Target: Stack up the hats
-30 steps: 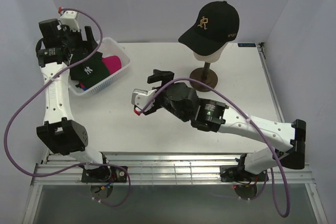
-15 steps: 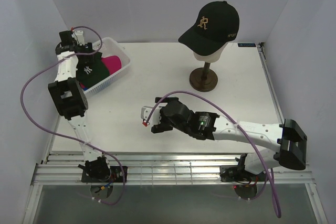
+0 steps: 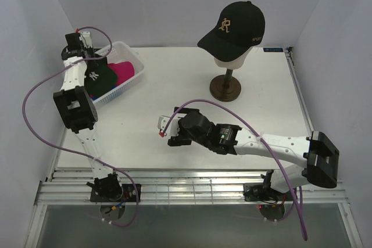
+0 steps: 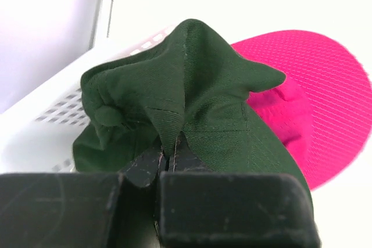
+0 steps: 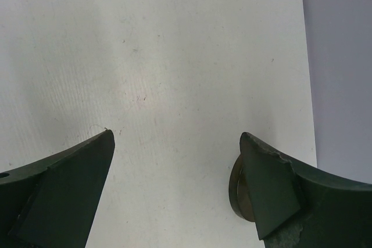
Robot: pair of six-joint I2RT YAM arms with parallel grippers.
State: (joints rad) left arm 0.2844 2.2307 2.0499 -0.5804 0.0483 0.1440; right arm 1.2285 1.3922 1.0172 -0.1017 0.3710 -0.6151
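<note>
A dark green hat [image 3: 96, 76] with a white NY logo lies in the white mesh basket [image 3: 131, 82] at the back left, on top of a magenta hat [image 3: 123, 72]. My left gripper [image 3: 87, 64] is shut on a pinched fold of the green hat [image 4: 203, 85], with the magenta hat [image 4: 317, 97] just behind it. A black hat [image 3: 235, 27] with gold embroidery sits on the mannequin head at the back. My right gripper [image 3: 175, 137] hovers open over the bare table, holding nothing [image 5: 177, 137].
The mannequin's dark round stand [image 3: 225, 88] stands behind my right arm; its edge [image 5: 234, 193] shows beside the right finger. The basket wall [image 4: 58, 103] is left of the green hat. Purple cables loop from both arms.
My left gripper has gone from open to shut on the green hat's fabric. The right arm has drawn back toward the near side and stays open.
</note>
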